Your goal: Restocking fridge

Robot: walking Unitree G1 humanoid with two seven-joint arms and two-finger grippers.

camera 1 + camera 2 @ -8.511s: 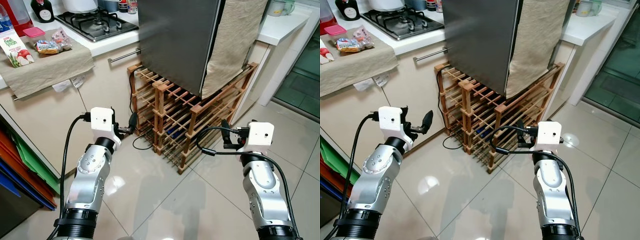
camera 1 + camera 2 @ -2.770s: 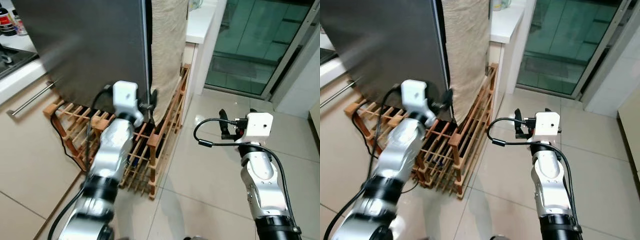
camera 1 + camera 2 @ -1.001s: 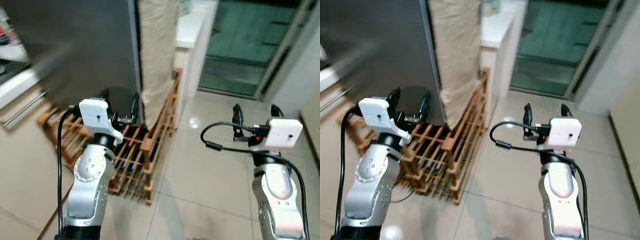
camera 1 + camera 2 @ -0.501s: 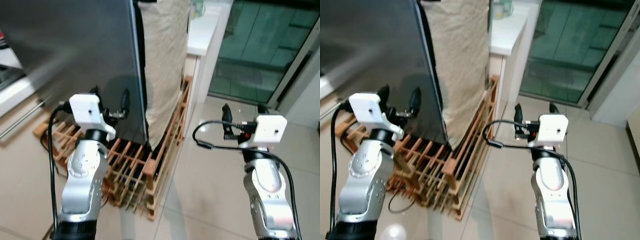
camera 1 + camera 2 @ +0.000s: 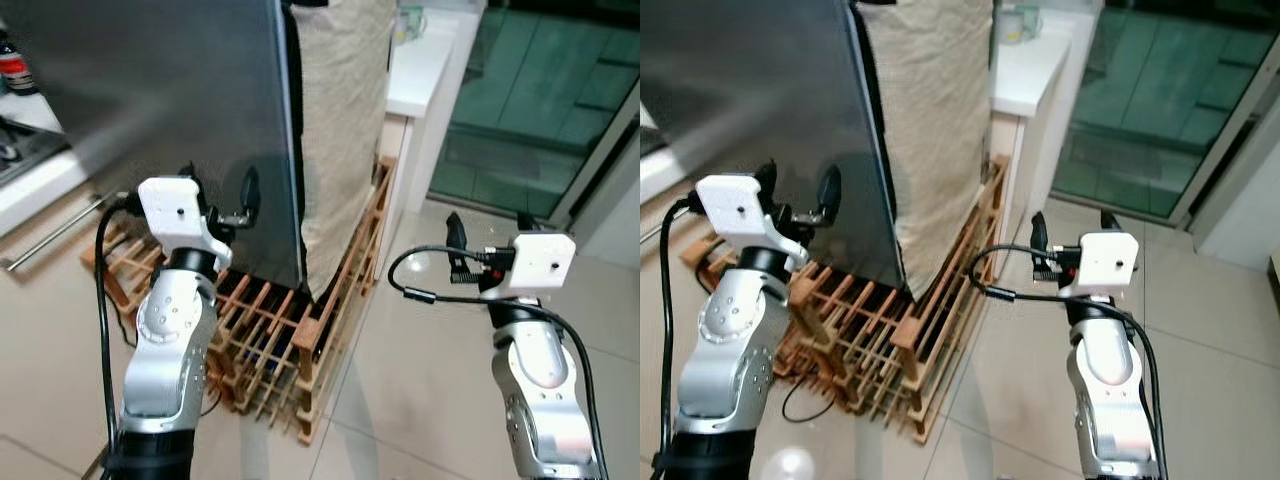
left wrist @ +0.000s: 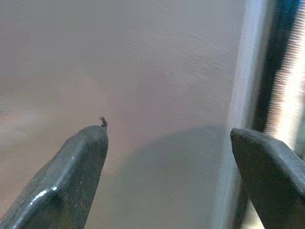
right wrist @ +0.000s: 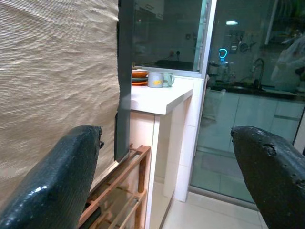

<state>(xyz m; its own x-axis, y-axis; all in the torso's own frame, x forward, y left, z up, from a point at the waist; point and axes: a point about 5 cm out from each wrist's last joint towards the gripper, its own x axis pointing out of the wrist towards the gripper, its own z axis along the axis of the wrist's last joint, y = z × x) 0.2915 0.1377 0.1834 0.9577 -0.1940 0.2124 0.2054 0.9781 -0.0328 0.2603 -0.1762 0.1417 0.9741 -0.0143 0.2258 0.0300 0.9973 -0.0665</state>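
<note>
The robot now stands close before the fridge (image 5: 170,110), a tall body with a dark steel door that rests on a wooden wine rack (image 5: 300,330). A beige cloth (image 5: 345,120) hangs down the fridge's side. Compared with half a second ago the scene has shifted only a little in the head views, so I judge that the camera moved and not the things. Several seconds ago the robot faced the worktop with the stove, well apart from the door edge.

The left hand (image 5: 220,200) has come up and is held just in front of the steel door, near its right edge. Its two fingers are spread apart and grip nothing. In the left wrist view the door surface is very near, with the dark gap of the door edge (image 6: 267,76) beside one fingertip (image 6: 267,167). Whether a fingertip touches the steel, I cannot tell.

The right hand (image 5: 485,235) is held out over the floor (image 5: 430,380), well apart from the fridge. Its fingers are also spread and empty.

The door is not yet open and no food is held. I judge that the task is at its start: the left hand is placed to catch the door edge and pull.
</note>
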